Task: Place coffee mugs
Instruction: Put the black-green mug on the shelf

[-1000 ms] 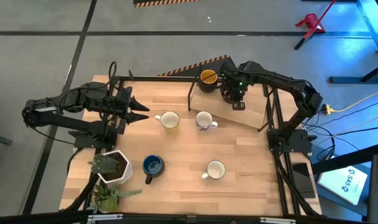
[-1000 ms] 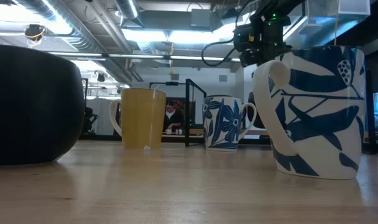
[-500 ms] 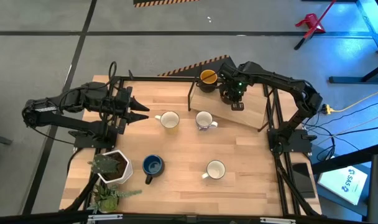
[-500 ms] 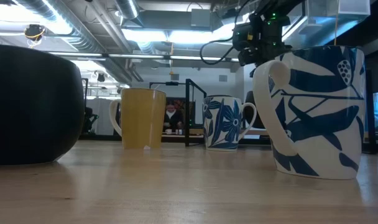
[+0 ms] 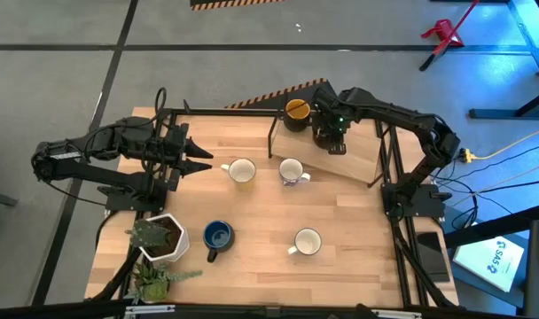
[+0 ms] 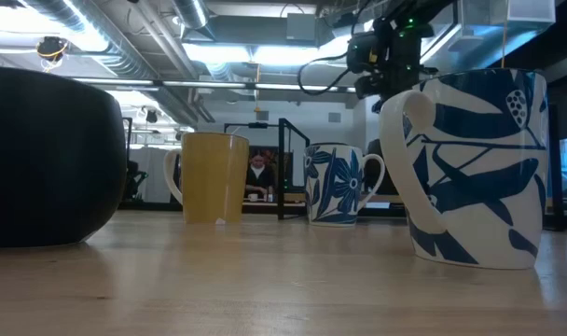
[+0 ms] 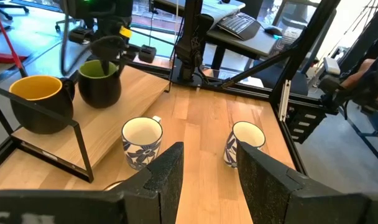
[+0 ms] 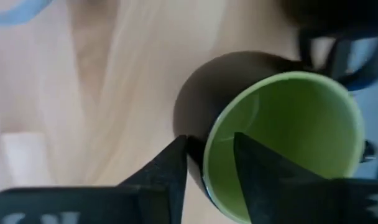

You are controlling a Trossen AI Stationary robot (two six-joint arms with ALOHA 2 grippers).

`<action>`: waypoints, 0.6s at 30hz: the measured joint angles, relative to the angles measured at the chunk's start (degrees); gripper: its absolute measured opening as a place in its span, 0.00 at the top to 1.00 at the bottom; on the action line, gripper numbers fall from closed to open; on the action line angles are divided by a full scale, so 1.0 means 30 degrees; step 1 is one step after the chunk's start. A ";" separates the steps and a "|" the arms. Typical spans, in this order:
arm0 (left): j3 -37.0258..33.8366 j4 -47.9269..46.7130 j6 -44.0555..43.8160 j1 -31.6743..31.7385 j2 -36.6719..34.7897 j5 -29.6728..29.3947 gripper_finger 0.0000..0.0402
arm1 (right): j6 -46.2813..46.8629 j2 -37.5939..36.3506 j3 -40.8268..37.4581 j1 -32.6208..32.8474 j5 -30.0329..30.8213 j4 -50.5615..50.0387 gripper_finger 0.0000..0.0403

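The olive green mug (image 8: 282,137) stands upright on a raised wooden shelf (image 5: 356,158) at the table's far right. My right gripper (image 8: 209,142) points down over it and is open. One finger is outside the mug's wall and one inside, with green showing between the inner finger and the rim. A dark mug with a yellow inside (image 5: 296,110) stands beside it on the shelf. Two white mugs (image 5: 241,171) (image 5: 292,171), a third (image 5: 307,241) and a blue mug (image 5: 218,236) stand on the tabletop. My left gripper (image 5: 203,160) hangs open at the table's left.
A white hexagonal plant pot (image 5: 163,237) and a loose sprig (image 5: 154,279) sit at the near left corner. Black frame rails (image 5: 274,137) edge the shelf and the table's right side. Bare wood lies between the mugs in the middle of the table.
My right gripper has tipped a little over the olive green mug, its body leaning slightly toward the table's left. The mug has stayed where it was on the shelf.
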 joint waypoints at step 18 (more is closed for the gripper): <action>0.0000 -0.0007 0.0007 0.0005 -0.0005 0.0007 0.64 | 0.0569 -0.0272 0.1776 0.1277 -0.0847 -0.0329 0.69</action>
